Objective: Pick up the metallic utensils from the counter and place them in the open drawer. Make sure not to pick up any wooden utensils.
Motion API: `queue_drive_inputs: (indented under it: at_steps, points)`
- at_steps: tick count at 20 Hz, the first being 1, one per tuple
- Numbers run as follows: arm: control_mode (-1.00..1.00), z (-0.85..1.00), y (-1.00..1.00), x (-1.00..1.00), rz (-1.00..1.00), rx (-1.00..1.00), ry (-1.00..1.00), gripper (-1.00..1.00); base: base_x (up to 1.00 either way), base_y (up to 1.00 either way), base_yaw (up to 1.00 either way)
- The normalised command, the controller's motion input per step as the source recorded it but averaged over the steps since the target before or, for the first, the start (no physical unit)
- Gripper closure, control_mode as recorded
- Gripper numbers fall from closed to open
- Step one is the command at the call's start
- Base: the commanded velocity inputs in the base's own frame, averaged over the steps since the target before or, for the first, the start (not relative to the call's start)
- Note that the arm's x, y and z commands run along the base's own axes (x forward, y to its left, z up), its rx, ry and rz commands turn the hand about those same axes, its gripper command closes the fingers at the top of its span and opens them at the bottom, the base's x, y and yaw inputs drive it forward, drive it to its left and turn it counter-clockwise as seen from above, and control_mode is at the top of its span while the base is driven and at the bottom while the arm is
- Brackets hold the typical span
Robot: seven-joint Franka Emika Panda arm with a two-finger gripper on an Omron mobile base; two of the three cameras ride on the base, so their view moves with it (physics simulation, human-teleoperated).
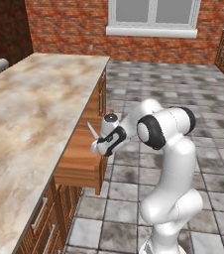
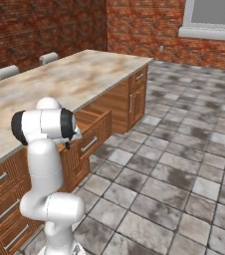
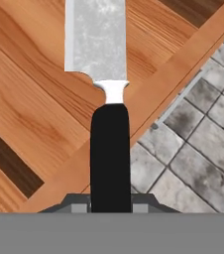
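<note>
The tool point(image 3: 111, 206) is grasping the knife point(image 3: 104, 94) by its black handle, with the two dark finger tips pressing on either side of the handle's lower end. In the hand view the knife is running straight away from the tool: the black handle is rising from between the fingers, a short white collar is following it, and the broad silver blade is reaching on past the top edge of the view.

Under the knife, the open drawer point(image 3: 39, 94) is showing its orange-brown wooden floor. The blade and the collar are hanging over that floor, while the handle is crossing the drawer's front board, and grey floor tiles point(image 3: 198, 139) are lying beyond that board to the right.

In the left base view the tool point(image 1: 98, 144) is hovering just beside the open drawer point(image 1: 79, 166), which is standing pulled out from under the marbled surface point(image 1: 29, 114). The knife's pale blade point(image 1: 92, 130) is pointing up and toward the surface's edge, above the drawer rather than resting in it.
</note>
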Motion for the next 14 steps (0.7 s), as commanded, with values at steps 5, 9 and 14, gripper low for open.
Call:
queue_drive_inputs:
  at_steps: [5,9,14]
  points:
    - [-1.00,0.15,0.00,0.04,0.01,0.00,0.00,1.00,0.00,0.00,0.00]
    - [-1.00,-0.04,0.10,0.42,0.03,0.00,0.00,1.00,0.00,0.00,0.00]
    - [-1.00,-0.17,0.35,0.62,0.03,0.00,0.01,1.00,0.00,0.00,0.00]
